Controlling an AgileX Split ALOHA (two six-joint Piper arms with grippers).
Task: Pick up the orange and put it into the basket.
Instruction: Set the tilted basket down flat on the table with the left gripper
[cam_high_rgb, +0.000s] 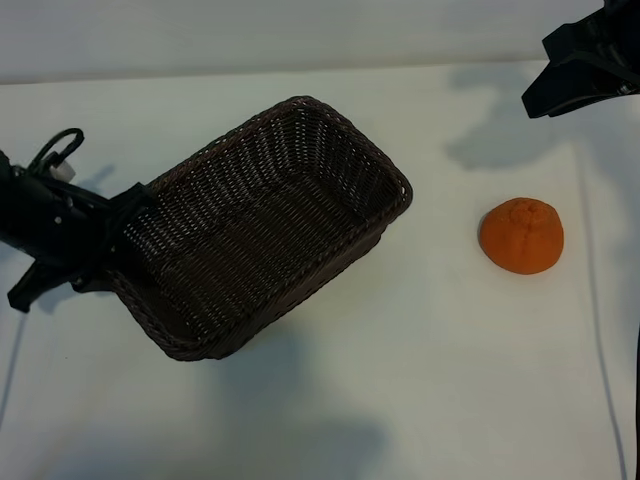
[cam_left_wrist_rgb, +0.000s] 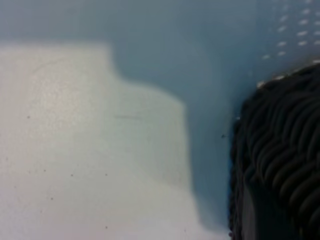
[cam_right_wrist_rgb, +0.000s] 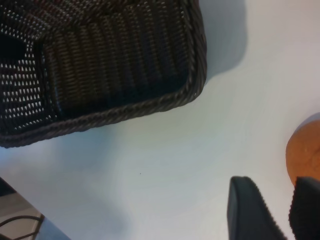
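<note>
The orange (cam_high_rgb: 521, 235) lies on the white table to the right of the basket, apart from it; its edge also shows in the right wrist view (cam_right_wrist_rgb: 306, 152). The dark brown wicker basket (cam_high_rgb: 262, 150) sits slanted at centre left, and a wide shadow lies in front of it. My left gripper (cam_high_rgb: 116, 240) is shut on the rim of its left end; the left wrist view shows mostly white table and shadow, with weave (cam_left_wrist_rgb: 280, 165) at the right edge. My right gripper (cam_high_rgb: 545, 95) hangs at the back right, beyond the orange, open and holding nothing, its fingertips (cam_right_wrist_rgb: 250, 210) well above the table.
The white table (cam_high_rgb: 430, 380) stretches in front of the basket and around the orange. A thin cable (cam_high_rgb: 600, 330) runs along the right side, and another wire loop (cam_high_rgb: 55, 145) sits by the left arm.
</note>
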